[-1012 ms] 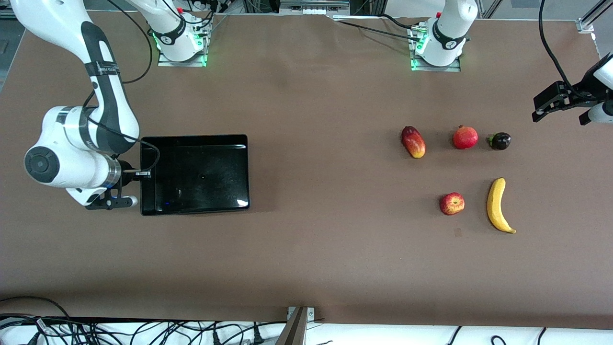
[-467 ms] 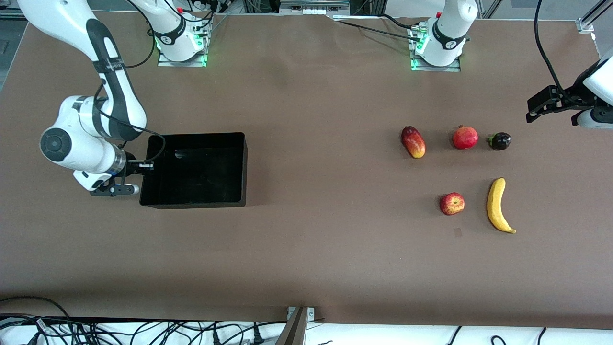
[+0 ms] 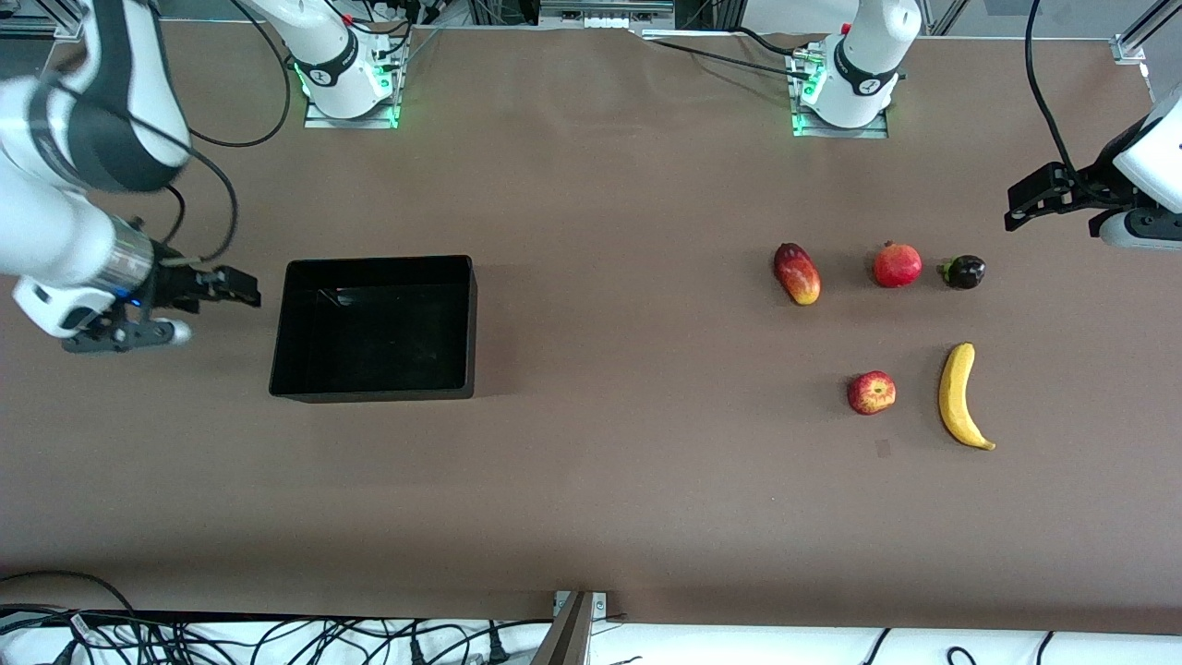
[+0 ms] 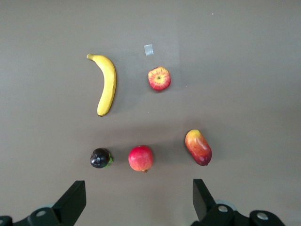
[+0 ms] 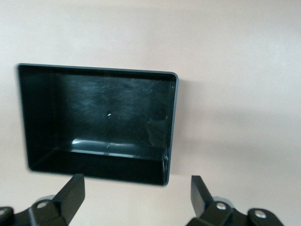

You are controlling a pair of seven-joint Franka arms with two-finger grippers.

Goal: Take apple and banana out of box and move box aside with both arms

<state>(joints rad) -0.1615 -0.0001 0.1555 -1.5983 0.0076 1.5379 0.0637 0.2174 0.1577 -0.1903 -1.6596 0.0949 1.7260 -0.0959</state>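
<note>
Right hand [image 3: 242, 288] released, rising high above the table, off the edge of the empty box [image 3: 374, 328]. Left hand [image 3: 1025, 201] released, waiting well apart over the counter [image 3: 609, 480].

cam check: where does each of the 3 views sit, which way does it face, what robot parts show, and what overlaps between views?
Front view: high, facing the robots' bases; sees the table, box, fruit, both arms, right gripper, left gripper.
Left wrist view: on the left arm's wrist, looking down on banana, apple and three other fruits; its open fingers show.
Right wrist view: on the right arm's wrist, looking down at the empty box; its open fingers show.
Shared: each wrist view shares its objects with the front view; the two wrist views share only the table.
</note>
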